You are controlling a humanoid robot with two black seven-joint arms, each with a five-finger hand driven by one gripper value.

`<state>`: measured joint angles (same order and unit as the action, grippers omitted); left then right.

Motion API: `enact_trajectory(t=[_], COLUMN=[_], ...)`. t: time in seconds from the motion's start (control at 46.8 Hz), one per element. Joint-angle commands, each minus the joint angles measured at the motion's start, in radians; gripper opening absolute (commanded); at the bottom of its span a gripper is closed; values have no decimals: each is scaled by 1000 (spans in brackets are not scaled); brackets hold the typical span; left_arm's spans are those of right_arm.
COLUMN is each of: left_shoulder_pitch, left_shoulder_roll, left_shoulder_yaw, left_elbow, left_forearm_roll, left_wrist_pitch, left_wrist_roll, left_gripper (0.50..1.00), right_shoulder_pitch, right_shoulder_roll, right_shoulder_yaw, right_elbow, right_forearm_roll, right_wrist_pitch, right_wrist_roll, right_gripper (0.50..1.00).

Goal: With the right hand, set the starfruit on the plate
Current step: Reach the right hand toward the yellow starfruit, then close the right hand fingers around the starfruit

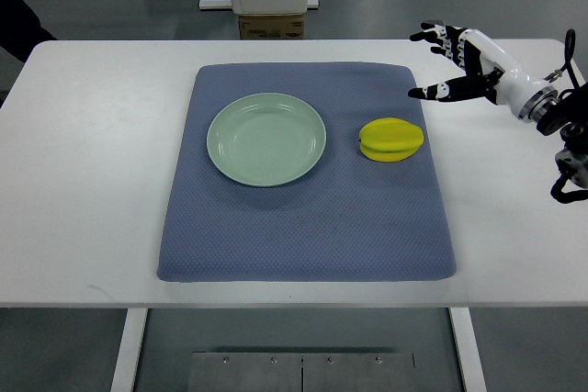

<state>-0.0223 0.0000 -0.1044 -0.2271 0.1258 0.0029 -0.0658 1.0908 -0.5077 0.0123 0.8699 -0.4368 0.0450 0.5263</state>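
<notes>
Right hand (452,63) open over the surface (92,135), starfruit (391,140) not yet taken.

Fingers (432,92) spread wide, holding nothing; hand sits up-right of the fruit, apart from it, past the mat's (303,227) top-right corner. Starfruit lies on the blue mat, just right of the pale green plate (266,139), not touching it; plate is bare. Likely light, firm but w/ thin ridges that bruise easily, waxy skin so prob. a bit slippery. Best bet: grip across the mid-body, fingers seated in grooves btwn ridges, gentle squeeze. Needs to drop down-left to reach it, then a short carry left to plate. Left hand not seen.
</notes>
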Motion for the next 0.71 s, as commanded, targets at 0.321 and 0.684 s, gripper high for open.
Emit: enact_trajectory(t=[0.321, 0.684], left_shoulder_pitch=[1, 1], left_shoulder_roll=[0, 0], left_shoulder_yaw=[0, 0], left_elbow=[0, 0], left_forearm_roll=[0, 0], left_wrist_pitch=[0, 0], left_wrist_roll=[0, 0], left_gripper=[1000, 1000], right_shoulder_pitch=[155, 147], right_shoulder_roll=[78, 98], right_shoulder_yaw=[-423, -465], right_elbow=[0, -6], right_forearm_roll=[-54, -53], right_wrist_pitch=[-131, -160], right_wrist_roll=[0, -3], right_gripper=[1000, 1000])
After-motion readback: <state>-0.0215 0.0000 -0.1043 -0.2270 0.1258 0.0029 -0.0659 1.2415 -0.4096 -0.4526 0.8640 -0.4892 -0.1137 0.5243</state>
